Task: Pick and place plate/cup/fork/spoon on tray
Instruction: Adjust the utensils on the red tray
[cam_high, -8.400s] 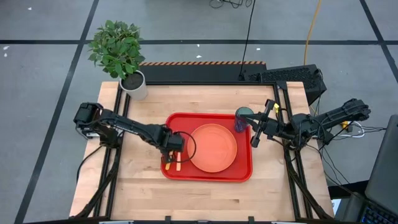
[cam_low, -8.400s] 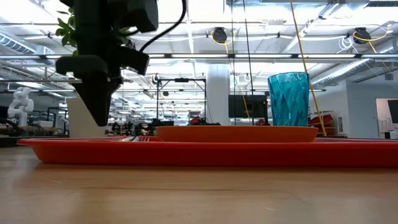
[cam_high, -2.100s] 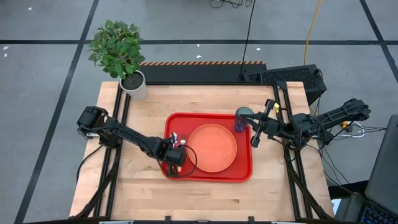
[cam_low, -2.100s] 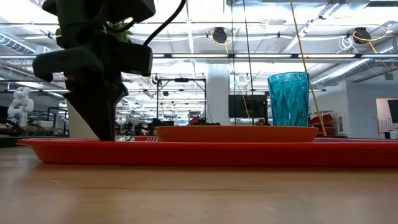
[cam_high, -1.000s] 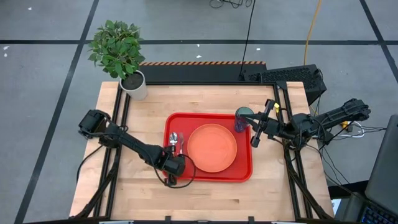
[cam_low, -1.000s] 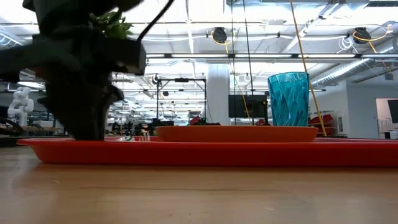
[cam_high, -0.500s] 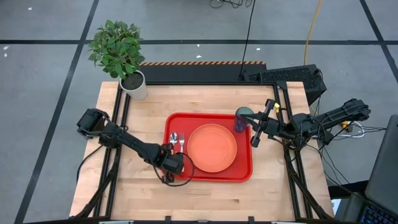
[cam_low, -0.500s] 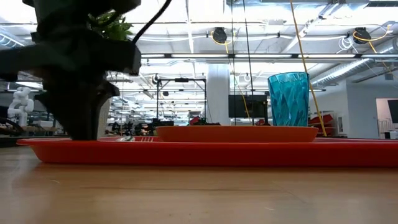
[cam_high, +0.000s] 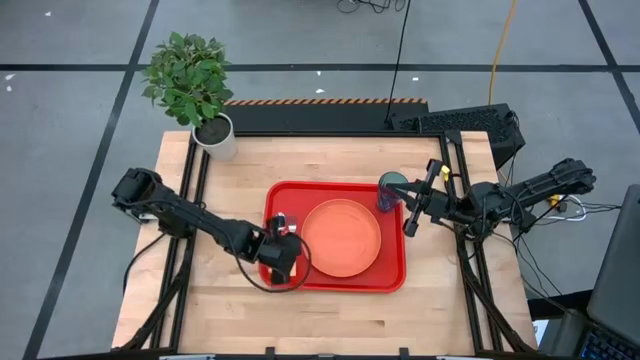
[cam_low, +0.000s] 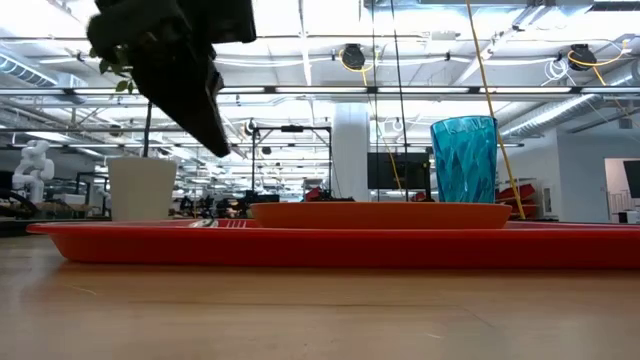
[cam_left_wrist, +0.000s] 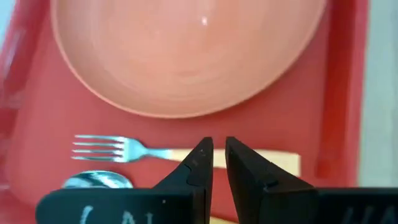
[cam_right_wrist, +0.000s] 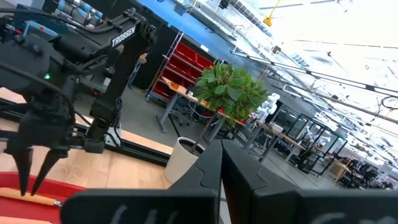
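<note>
The red tray (cam_high: 392, 272) holds the orange plate (cam_high: 342, 238) flat in its middle. The teal cup (cam_low: 464, 160) stands upright at the tray's far right corner. The fork (cam_left_wrist: 118, 149) and the spoon (cam_left_wrist: 96, 180) lie flat on the tray floor left of the plate, side by side. My left gripper (cam_left_wrist: 217, 144) hangs above the fork's handle, clear of it. It is open by a narrow gap with nothing between its fingers. My right gripper (cam_high: 407, 222) waits shut in the air at the tray's right side, near the cup.
A potted plant in a white pot (cam_high: 215, 135) stands at the table's far left corner. Bare wood (cam_high: 330, 320) lies between the tray and the near edge, and more lies left of the tray.
My left gripper has risen from just above the tray floor to well above it and has tipped less steeply downward. Its finger gap is unchanged. The fork and spoon have stayed where they lay on the tray.
</note>
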